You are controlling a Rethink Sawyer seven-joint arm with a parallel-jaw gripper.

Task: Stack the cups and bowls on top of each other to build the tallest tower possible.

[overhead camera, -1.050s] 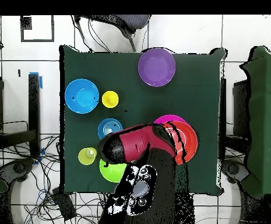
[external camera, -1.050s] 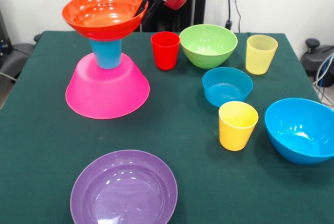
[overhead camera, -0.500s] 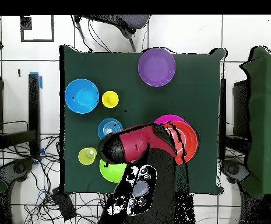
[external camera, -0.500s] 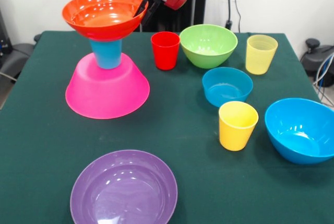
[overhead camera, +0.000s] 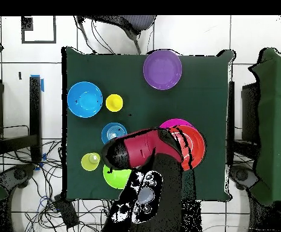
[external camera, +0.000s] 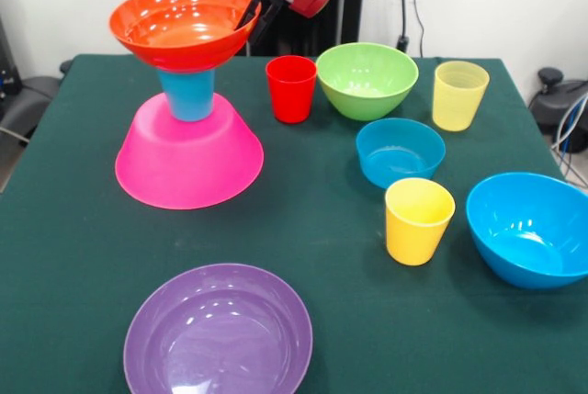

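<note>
End effector pinches the rim of the orange bowl, perched on the blue cup atop the upturned pink bowl near the tabletop's corner. Light, glossy plastic, slippery, I'd guess; the rim's the only handhold.

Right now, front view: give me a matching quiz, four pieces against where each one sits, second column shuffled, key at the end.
Things:
1. orange bowl
2. blue cup
3. pink bowl
4. purple bowl

Places:
A. upside down on the table, base of the tower
B. alone at the near edge, open side up
C. top of the tower, open side up
D. middle of the tower, between two bowls

Pairs: 1-C, 2-D, 3-A, 4-B
</note>
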